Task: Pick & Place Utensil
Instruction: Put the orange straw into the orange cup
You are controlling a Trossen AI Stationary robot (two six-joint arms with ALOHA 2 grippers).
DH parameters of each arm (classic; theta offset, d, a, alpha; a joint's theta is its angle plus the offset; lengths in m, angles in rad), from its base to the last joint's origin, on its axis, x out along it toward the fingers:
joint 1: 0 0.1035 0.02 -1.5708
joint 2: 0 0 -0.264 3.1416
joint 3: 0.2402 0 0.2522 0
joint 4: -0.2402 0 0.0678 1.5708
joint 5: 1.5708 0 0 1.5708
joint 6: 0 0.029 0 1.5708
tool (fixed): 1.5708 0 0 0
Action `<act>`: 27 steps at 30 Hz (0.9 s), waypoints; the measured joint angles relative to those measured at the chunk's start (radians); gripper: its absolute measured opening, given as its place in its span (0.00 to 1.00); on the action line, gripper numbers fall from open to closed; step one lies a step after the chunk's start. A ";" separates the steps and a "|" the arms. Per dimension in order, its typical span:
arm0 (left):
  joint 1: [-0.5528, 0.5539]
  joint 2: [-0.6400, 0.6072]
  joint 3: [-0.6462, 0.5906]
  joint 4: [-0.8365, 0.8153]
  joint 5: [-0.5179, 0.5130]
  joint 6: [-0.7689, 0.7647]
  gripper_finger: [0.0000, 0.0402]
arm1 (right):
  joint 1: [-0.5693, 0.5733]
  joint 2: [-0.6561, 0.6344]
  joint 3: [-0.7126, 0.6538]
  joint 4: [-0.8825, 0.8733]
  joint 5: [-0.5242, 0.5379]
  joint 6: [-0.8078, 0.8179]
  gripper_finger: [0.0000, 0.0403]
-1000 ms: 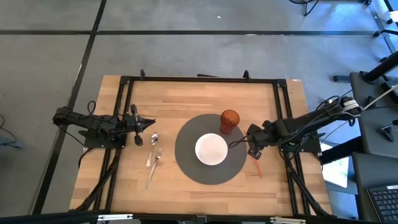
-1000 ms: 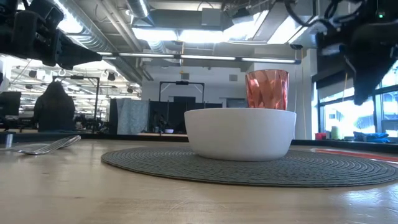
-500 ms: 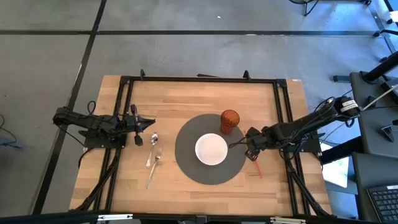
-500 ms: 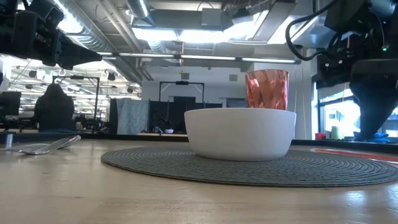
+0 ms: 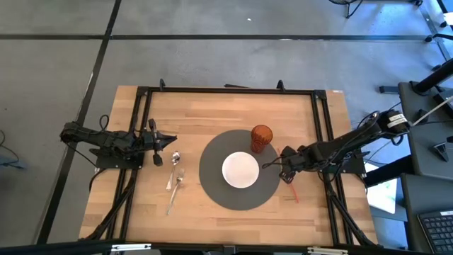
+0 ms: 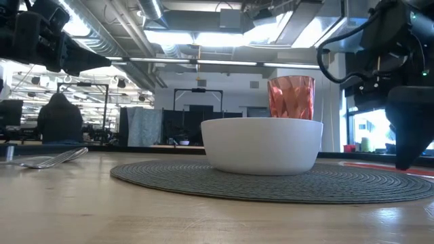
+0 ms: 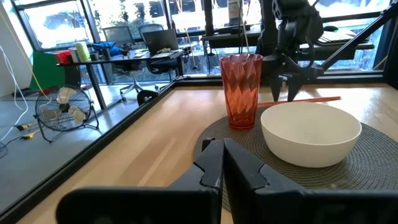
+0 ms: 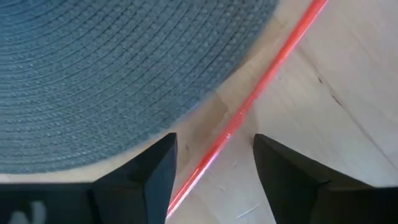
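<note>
Right wrist view: I have the right gripper [image 8: 214, 163] spread open, fingers straddling the red straw [image 8: 249, 106], which lies on the table [image 8: 311, 93] at the placemat's [image 5: 239, 170] 4 o'clock edge. No grasp yet; pinch, lift and placement remain. The left gripper [image 5: 170, 142], pressed together, waits at 9 o'clock.

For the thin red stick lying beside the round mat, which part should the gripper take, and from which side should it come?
Probably the stretch of the red stick just off the mat edge, taken from straight above. It lies flat on the bare wood, so only a top-down pinch across its thin width can catch it. The right gripper is already open, one finger on each side.
</note>
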 joint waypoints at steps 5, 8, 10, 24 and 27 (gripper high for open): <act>0.000 0.000 0.000 0.000 0.000 0.000 0.02 | 0.000 0.060 0.004 0.002 0.006 -0.011 0.52; 0.000 0.000 0.000 0.000 0.000 0.000 0.02 | 0.000 0.107 0.004 0.001 0.007 -0.011 0.52; 0.000 0.000 0.000 0.000 0.000 0.000 0.02 | 0.000 0.134 0.007 0.000 0.013 -0.010 0.52; 0.000 0.000 0.000 0.000 0.000 0.000 0.02 | -0.001 0.161 0.029 -0.052 0.034 -0.024 0.14; 0.000 0.000 0.000 0.000 0.000 0.000 0.02 | -0.001 0.162 0.040 -0.056 0.032 -0.039 0.03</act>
